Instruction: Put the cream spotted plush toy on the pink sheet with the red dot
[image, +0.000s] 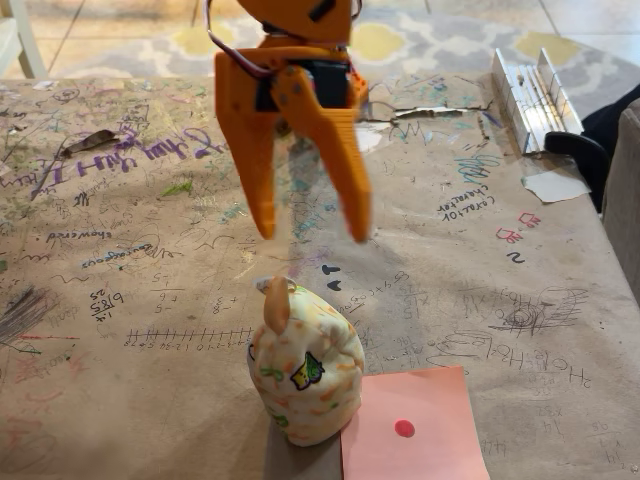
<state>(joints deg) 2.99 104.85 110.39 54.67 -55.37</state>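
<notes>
- One rounded cream-white plush toy (305, 375) with green, orange and yellow patches stands upright on a brown paper-covered table (120, 400) scrawled with pen marks and doodles, seen in the fixed view.
- One flat salmon-pink paper sheet (425, 440) with a single red dot (404, 428) lies just right of the toy, whose base meets the sheet's left edge.
- One orange two-finger gripper (315, 236) hangs above and behind the toy, its jaws spread wide and empty.
- Beyond the toy, at the table's far right, sit a ridged metal piece (530, 95) and a white paper scrap (555, 185).
- The toy shows a small orange ear at its top and a green patch on its front.
</notes>
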